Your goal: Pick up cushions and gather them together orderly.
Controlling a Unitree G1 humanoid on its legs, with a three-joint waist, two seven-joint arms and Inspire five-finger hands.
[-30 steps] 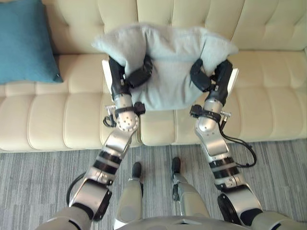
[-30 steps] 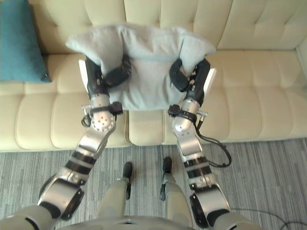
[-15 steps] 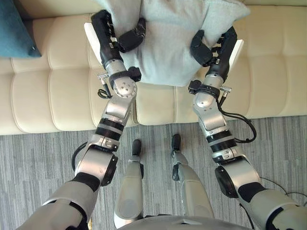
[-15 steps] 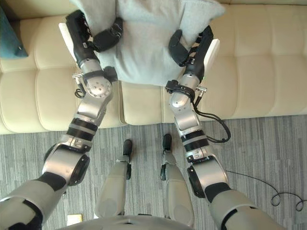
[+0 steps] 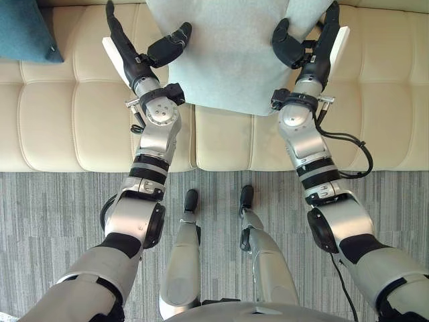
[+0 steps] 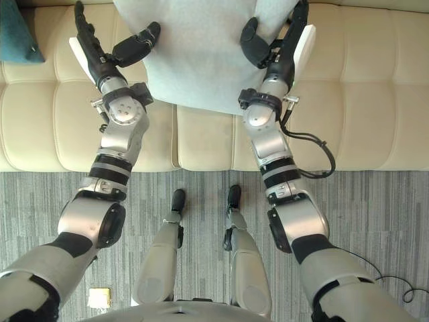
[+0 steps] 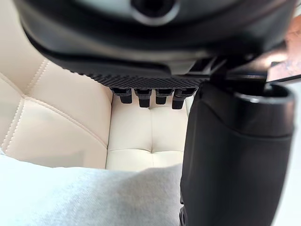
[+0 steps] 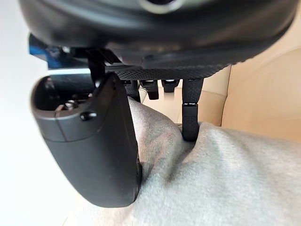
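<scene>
Leftmost, the teal cushion (image 5: 23, 30) sits at the far end of the sofa (image 5: 67, 127), and that looks like the place to gather things. The left hand (image 5: 134, 60) is spread wide, with straight fingers and the thumb reaching toward the near-left edge of the grey cushion (image 5: 231, 57) without gripping it. Its wrist view shows cloth beside the thumb, not pinched. The grey cushion is over the middle seat, and I cannot tell whether it rests there or hangs. The right hand (image 5: 315, 54) pinches the cushion's right corner, thumb in front and fingers tucked behind the fold.

To do this well, the left hand should probably close on its side before any move, so the cushion travels level rather than swinging from one corner. It can then go leftward, low over the seat. There seems to be ample bare seat between the two cushions. The sofa's front edge and the floor (image 5: 53, 215) lie just below the arms, so the load is best kept back from that lip.
</scene>
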